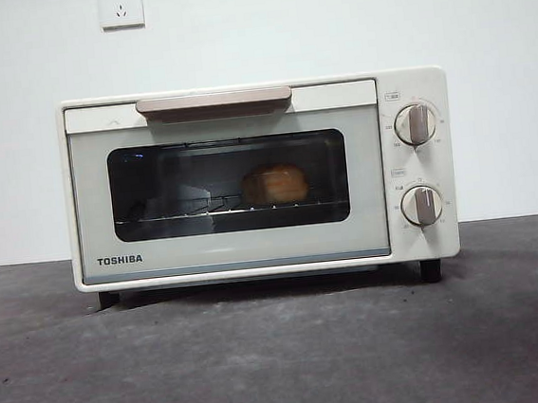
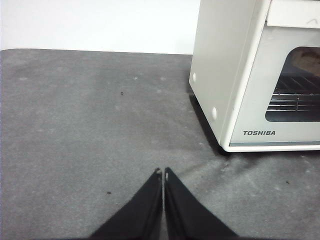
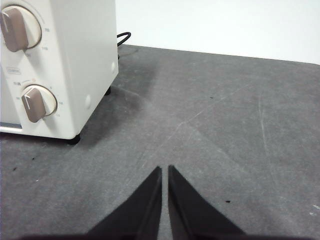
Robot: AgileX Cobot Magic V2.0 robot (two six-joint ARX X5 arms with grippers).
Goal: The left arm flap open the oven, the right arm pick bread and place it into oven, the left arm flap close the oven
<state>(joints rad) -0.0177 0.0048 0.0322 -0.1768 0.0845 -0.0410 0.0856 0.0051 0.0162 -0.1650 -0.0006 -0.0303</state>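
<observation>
The cream-white TOSHIBA oven (image 1: 248,180) stands in the middle of the table with its door shut and its beige bar handle (image 1: 214,101) at the top. The golden bread (image 1: 274,185) lies on the rack inside, behind the dark glass window. My left gripper (image 2: 162,172) is shut and empty over the grey table, to the left of the oven (image 2: 235,75) and apart from it. My right gripper (image 3: 165,169) is shut and empty over the table, to the right of the oven (image 3: 75,65). Neither arm shows in the front view.
Two beige knobs (image 1: 415,124) (image 1: 422,205) sit on the oven's right panel. A black power cable (image 3: 123,36) runs behind the oven. A white wall with sockets (image 1: 121,6) stands behind. Grey table (image 1: 284,362) spreads in front and to both sides.
</observation>
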